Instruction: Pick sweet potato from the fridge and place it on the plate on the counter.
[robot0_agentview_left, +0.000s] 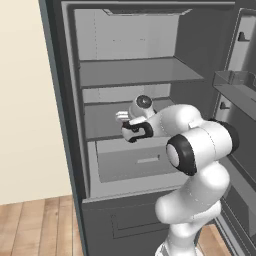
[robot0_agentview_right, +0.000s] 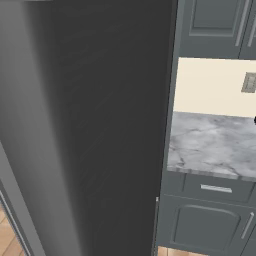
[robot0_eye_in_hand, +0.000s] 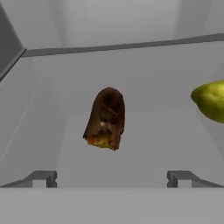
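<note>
Hand view, bottom edge: gripper (robot0_eye_in_hand: 112, 178) with its two dark fingertips (robot0_eye_in_hand: 43, 178) spread fully wide, released, nothing between them and nothing touched. Just beyond, centre of frame, the sweet potato (robot0_eye_in_hand: 105, 119) lies on a pale fridge shelf (robot0_eye_in_hand: 144, 144), dark reddish-brown with an orange patch at its lower end, apart from both tips. At the right edge, a yellow-green fruit (robot0_eye_in_hand: 211, 99), partly cut off, well apart from the sweet potato. Left base view: the arm reaches into the open fridge (robot0_agentview_left: 65, 125) at middle-shelf level, above the pale drawer (robot0_agentview_left: 132, 162). Right base view: marbled counter (robot0_agentview_right: 212, 145) at right, over dark grey cabinets (robot0_agentview_right: 210, 220).
</note>
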